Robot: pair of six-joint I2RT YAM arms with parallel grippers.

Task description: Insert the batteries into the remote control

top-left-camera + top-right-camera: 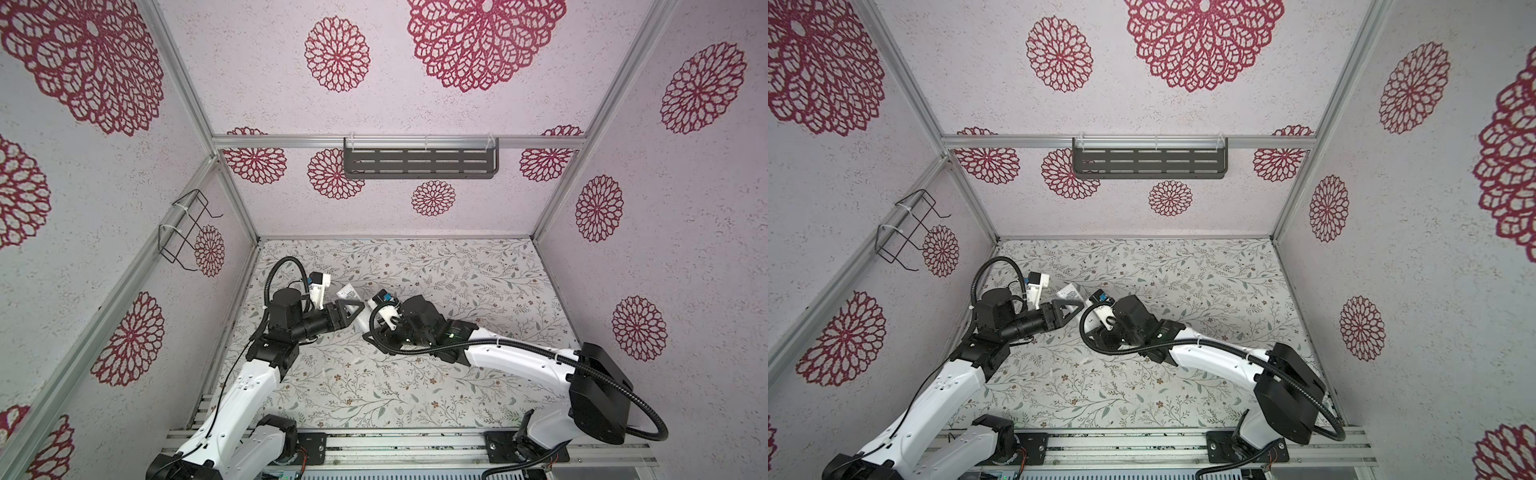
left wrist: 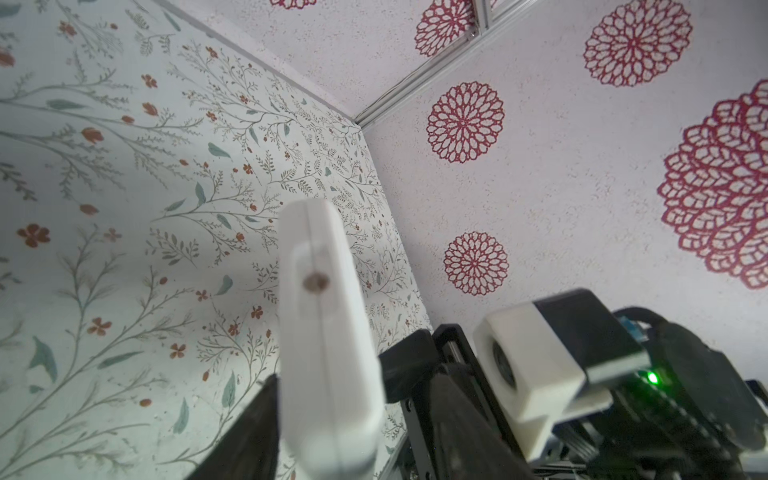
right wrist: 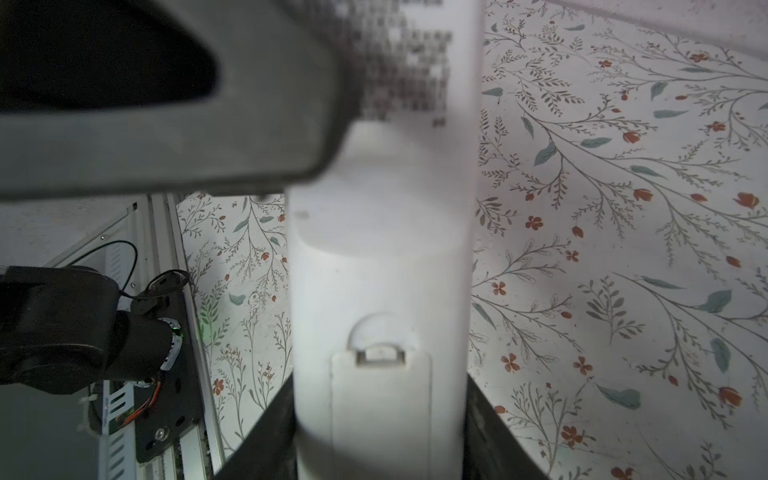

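White plastic is presented back-up: the remote control (image 1: 350, 292) is held clear of the floral table (image 1: 457, 291). It is found on the robot's side of the slotted shelf (image 1: 419, 162) and off toward the left arm's side of that shelf. The long axis is judged to run from the right gripper (image 3: 380, 386) away toward the shelf. The printed label (image 3: 407, 62) lies at the shelf-ward end and the battery cover (image 3: 380, 415) at the end away from the shelf.

The right gripper is seen clamped across the width of the remote control at the cover end, with a dark finger against each long edge. The left gripper (image 1: 357, 308) is stationed at the label half, nearer the shelf. One of its fingers lies over the label, and the remote control is seen edge-on between its fingers in the left wrist view. Whether those fingers press on the remote or stand off it cannot be told.

The cover is seen fitted, with its latch (image 3: 380, 353) seated. The batteries are seen in no view, and whether they are inside cannot be told.

Any work on the cover is judged to fall to the left gripper, which would have to travel down the long axis, away from the shelf. That end is crowded by the right gripper's fingers and the right wrist camera (image 2: 536, 374).
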